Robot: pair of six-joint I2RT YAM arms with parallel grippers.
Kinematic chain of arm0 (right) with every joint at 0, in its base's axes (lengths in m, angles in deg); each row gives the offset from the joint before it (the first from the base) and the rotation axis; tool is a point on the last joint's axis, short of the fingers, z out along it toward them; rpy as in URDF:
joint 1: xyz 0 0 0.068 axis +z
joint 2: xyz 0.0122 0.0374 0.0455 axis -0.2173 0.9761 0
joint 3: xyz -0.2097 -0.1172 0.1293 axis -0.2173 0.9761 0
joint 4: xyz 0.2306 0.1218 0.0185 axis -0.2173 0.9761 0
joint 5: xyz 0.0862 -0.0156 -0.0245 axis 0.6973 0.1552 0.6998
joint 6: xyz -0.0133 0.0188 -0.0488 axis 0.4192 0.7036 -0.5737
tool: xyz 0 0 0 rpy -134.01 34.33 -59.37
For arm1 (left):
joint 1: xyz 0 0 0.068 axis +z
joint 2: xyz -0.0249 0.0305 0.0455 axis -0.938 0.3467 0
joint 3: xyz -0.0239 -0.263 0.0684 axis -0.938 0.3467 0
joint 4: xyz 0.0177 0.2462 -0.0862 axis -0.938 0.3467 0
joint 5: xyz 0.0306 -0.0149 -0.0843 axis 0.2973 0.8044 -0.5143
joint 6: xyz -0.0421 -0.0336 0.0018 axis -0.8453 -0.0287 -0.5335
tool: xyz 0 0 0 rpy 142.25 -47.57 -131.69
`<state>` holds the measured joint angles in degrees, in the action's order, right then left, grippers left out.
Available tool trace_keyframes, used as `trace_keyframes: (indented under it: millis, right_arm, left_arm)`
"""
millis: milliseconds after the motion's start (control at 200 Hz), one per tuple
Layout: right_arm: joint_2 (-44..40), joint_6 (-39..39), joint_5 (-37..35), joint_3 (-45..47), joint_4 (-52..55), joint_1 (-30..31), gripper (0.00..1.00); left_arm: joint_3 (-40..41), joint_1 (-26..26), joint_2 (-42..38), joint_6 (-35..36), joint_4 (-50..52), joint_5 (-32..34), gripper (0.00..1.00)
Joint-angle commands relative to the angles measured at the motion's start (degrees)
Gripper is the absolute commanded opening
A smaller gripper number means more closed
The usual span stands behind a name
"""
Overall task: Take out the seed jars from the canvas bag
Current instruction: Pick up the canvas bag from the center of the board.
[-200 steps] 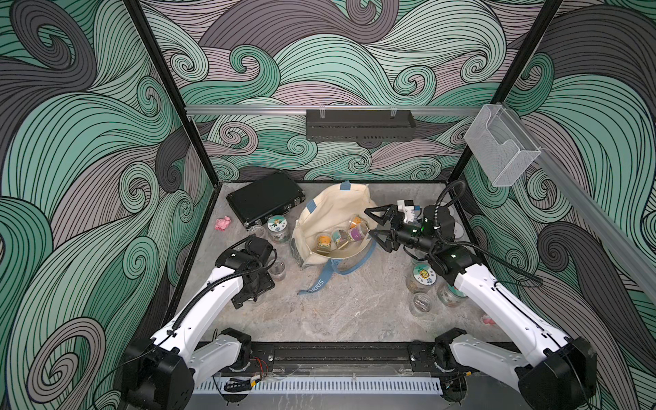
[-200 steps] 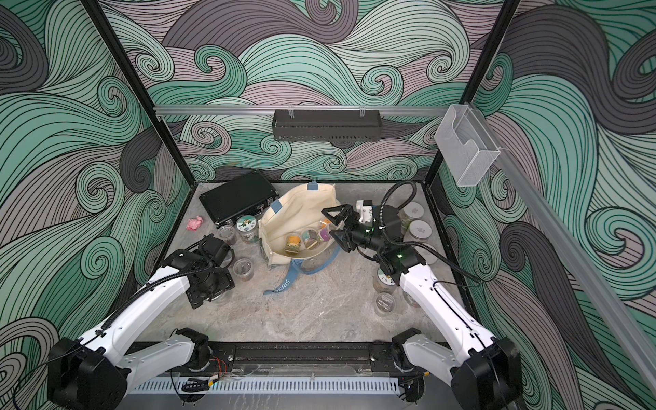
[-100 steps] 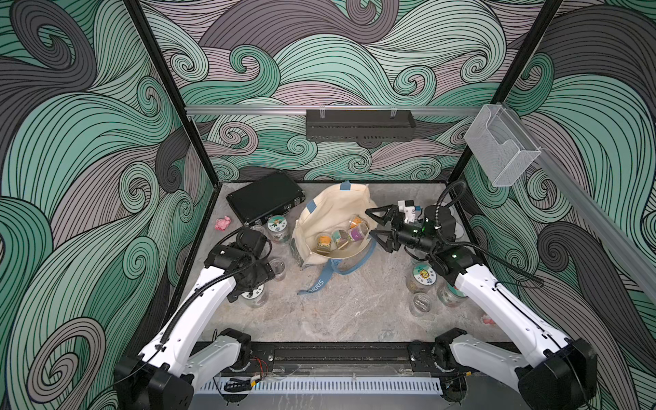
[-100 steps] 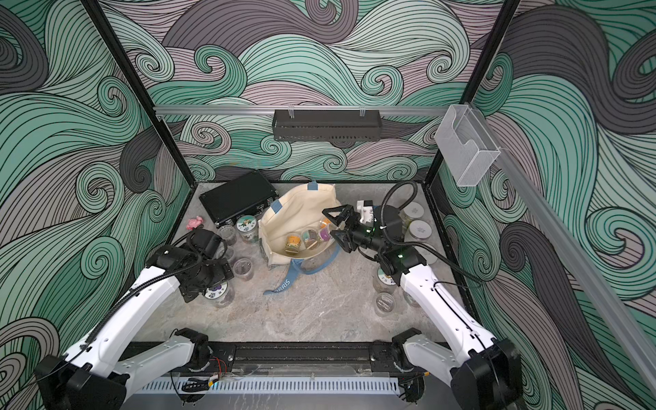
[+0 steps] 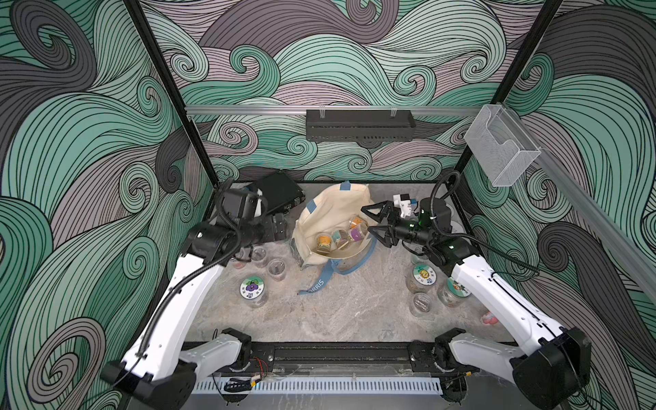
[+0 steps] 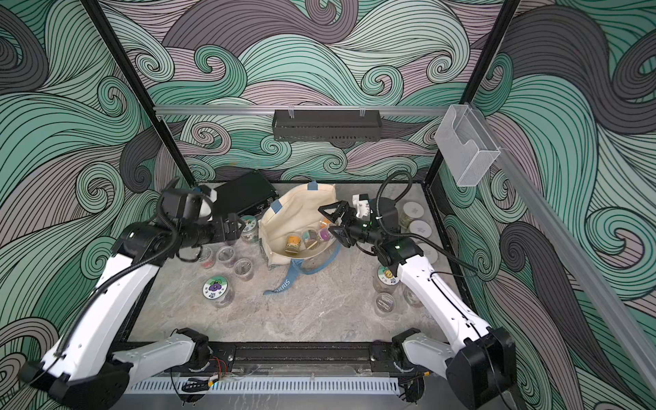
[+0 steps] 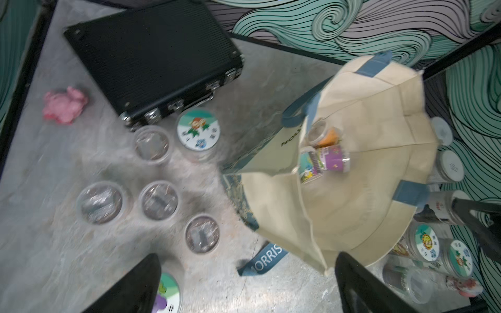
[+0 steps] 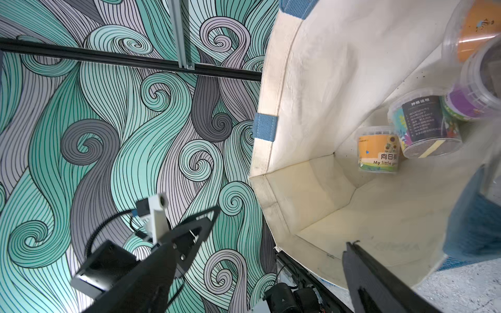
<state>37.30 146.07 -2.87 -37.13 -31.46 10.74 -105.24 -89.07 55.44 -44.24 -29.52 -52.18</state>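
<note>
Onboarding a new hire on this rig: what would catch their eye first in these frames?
The cream canvas bag slumps open mid-table with four labelled seed jars visible inside, the open right gripper poised at its mouth. Clusters of jars already out stand on both sides, such as the purple-sticker jar on the open left gripper's side, and a black case sits at the back left.
</note>
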Motion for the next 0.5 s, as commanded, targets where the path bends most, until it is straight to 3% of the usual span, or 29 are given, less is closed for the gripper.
trace_keyframes:
  millis: [0,130,265,375,495]
  right_arm:
    - [-1.48,-5.00,0.74,-2.11,5.03,0.35,0.99]
    - [-2.20,-8.00,1.18,-2.68,8.34,0.35,0.99]
    - [-2.01,-10.55,2.14,-3.29,10.95,0.36,0.99]
    - [-1.55,-12.59,2.69,-4.16,13.97,0.31,0.99]
    - [-0.75,-16.25,2.98,-5.53,18.02,0.35,0.99]
  left_arm:
    - [-7.28,-0.44,9.95,9.49,-3.77,-7.47,0.98]
    - [-14.75,-0.24,20.12,13.38,-4.87,-10.92,0.98]
    - [-20.96,-0.25,28.79,15.38,-4.34,-15.06,0.90]
    - [-23.48,-0.26,33.34,16.35,-3.64,-17.41,0.72]
    - [-25.02,-0.50,36.44,16.90,-1.26,-22.23,0.39]
